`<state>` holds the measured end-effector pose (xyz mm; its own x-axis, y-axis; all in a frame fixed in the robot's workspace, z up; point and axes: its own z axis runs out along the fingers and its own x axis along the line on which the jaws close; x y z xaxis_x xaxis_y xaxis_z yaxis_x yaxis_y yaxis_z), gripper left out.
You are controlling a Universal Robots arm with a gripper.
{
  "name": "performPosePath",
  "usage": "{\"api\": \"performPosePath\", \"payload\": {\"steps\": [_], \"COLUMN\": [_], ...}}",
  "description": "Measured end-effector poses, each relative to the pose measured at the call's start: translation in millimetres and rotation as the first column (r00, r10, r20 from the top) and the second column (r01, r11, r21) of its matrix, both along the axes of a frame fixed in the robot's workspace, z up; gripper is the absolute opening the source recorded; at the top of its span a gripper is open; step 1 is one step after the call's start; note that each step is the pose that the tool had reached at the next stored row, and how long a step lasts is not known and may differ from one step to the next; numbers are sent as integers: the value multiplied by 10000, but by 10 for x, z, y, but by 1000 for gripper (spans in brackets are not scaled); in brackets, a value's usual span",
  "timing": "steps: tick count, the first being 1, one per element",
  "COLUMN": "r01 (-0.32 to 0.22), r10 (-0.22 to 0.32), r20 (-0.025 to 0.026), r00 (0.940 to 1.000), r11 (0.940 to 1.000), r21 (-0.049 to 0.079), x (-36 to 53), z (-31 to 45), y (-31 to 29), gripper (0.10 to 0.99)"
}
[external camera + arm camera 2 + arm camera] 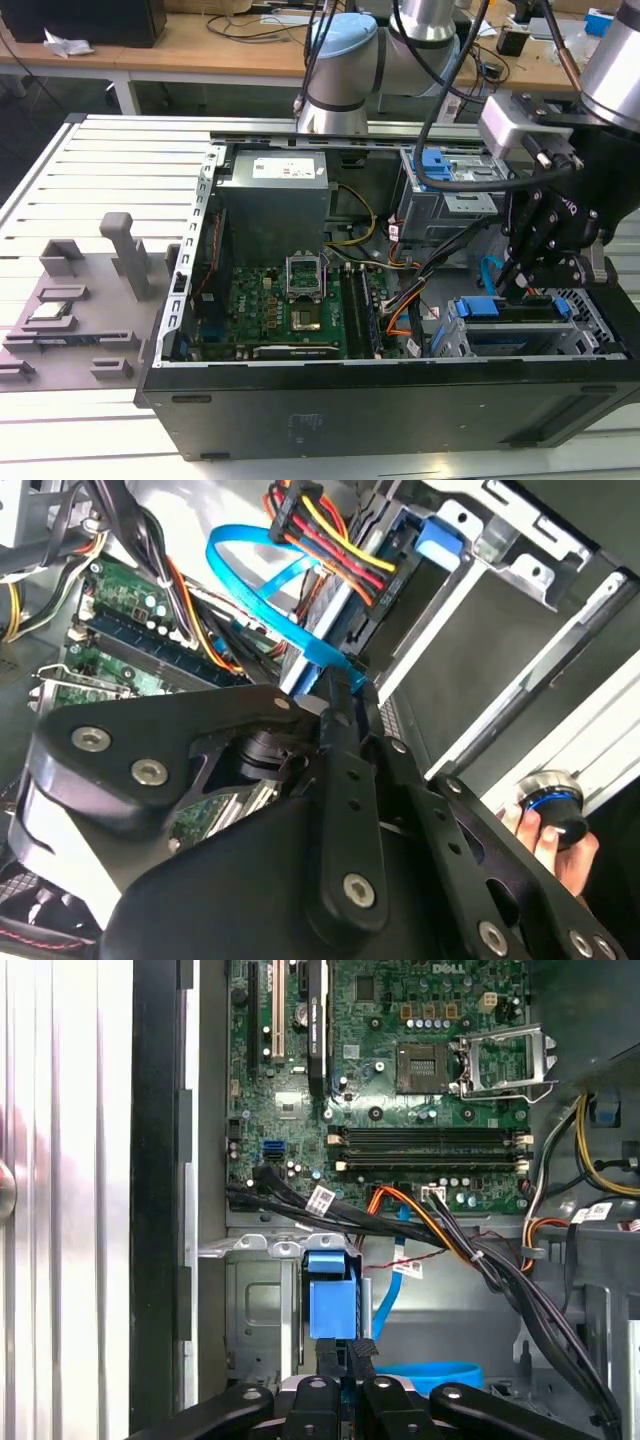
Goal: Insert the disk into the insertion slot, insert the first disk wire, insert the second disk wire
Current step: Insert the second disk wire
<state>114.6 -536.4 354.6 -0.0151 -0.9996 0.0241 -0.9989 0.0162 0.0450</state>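
The disk [478,308], framed by its blue carrier [330,1305], sits inside the insertion slot [592,318], a silver cage at the case's front on the exterior view's right. My gripper [514,288] hangs directly over that cage. In both wrist views its fingers [340,705] are pressed together on the end of a flat blue disk wire [250,580], which loops up from the tips. A bundle of red, yellow and black wires with a black plug [335,545] lies just beyond the blue loop, beside the carrier.
The open computer case holds a green motherboard [290,305], a grey power supply [275,195] and a taller grey bay with a blue latch [432,165]. Loose cables [470,1250] cross between board and cage. A person's hand [550,830] holds a round knob.
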Motion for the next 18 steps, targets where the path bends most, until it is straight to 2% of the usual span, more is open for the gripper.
{"api": "performPosePath", "payload": {"steps": [4,7,15,18], "r01": [-59,-67,-73,-73], "r10": [59,67,73,73], "r20": [-1,-2,-2,0], "r00": [10000,10000,10000,10000], "r11": [10000,10000,10000,10000], "r21": [1,-2,-7,10], "x": [78,101,114,115], "z": [-34,-43,-106,-95], "y": [21,23,23,23], "gripper": [157,157,157,157]}}
